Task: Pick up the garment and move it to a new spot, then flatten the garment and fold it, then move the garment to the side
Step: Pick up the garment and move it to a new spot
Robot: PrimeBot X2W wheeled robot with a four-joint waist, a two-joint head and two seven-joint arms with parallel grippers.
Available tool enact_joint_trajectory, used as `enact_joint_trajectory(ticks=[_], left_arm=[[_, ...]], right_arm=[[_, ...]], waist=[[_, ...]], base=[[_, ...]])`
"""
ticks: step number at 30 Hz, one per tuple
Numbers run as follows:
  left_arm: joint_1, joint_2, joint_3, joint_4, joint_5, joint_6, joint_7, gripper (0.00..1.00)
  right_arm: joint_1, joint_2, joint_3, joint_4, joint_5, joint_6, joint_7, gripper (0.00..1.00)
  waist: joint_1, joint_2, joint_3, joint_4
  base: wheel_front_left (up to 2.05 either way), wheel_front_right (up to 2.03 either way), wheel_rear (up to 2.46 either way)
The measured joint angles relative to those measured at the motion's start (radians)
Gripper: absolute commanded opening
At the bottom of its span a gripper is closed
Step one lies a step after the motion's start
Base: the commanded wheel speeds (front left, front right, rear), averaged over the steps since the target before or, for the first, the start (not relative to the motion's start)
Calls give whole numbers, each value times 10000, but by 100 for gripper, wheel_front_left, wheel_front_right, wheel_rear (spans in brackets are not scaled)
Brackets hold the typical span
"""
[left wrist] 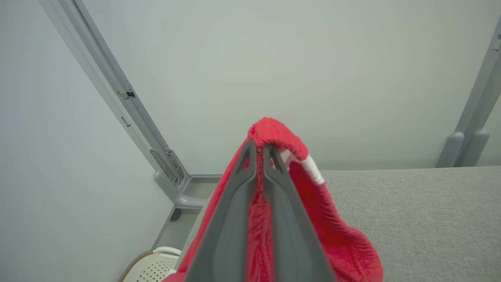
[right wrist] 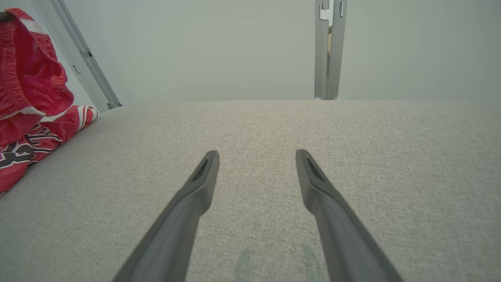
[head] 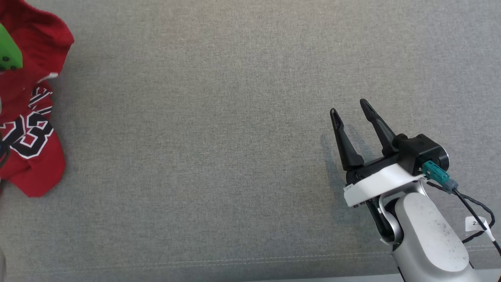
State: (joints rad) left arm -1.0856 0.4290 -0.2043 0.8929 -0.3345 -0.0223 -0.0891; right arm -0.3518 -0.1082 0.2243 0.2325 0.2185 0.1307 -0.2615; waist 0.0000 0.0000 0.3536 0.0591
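The garment [head: 33,117] is a red jersey with black-and-white numerals, bunched at the far left of the grey cloth surface [head: 219,137]. Its upper part is raised off the surface. In the left wrist view my left gripper [left wrist: 259,148] is shut on a fold of the garment [left wrist: 340,243], red fabric draping over both fingertips. The right wrist view shows the garment [right wrist: 31,98] hanging and piled at the left. My right gripper [head: 348,107] rests low at the right, open and holding nothing, fingers [right wrist: 203,176] spread over bare cloth.
A green part [head: 8,49] sits over the garment at the left edge. Grey metal frame posts [right wrist: 328,47] stand behind the surface against a pale wall. A white perforated basket [left wrist: 154,266] sits on the floor past the surface's left corner.
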Motion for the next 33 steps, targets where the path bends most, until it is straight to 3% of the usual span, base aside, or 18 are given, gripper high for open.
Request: enact_joint_trajectory(ticks=[8, 13, 18, 23, 30, 33], left_arm=[[913, -140, -399, -2980, 186, 326, -77, 0], [2592, -591, -940, -5731, 146, 575, 675, 0], [4149, -1285, -2069, -7808, 127, 644, 1521, 0], [4700, -2119, -3024, -8121, -127, 447, 2056, 0], [4316, -3139, -4165, -7193, -167, -75, 2242, 0], [4049, -3312, -4395, -6851, -142, -165, 2245, 0]], right_arm=[[398, 130, -384, -132, -19, 0, -2, 100], [630, 251, -698, -355, -82, 0, -6, 100], [758, 334, -859, -525, -113, 0, -10, 100], [732, 412, -780, -616, -105, 0, -12, 100], [689, 506, -761, -656, 59, 0, -12, 100], [697, 520, -790, -679, 121, 0, -12, 100]], waist=[[-1, 0, -797, -13], [-1, 0, -1136, -290], [-1, 0, -1247, -810], [-1, 0, -1203, -1516], [-1, 1, -974, -2744], [-1, 1, -877, -3106]], base=[[0, 0, 0], [0, 0, 0], [0, 0, 0], [0, 0, 0], [0, 0, 0], [0, 0, 0]])
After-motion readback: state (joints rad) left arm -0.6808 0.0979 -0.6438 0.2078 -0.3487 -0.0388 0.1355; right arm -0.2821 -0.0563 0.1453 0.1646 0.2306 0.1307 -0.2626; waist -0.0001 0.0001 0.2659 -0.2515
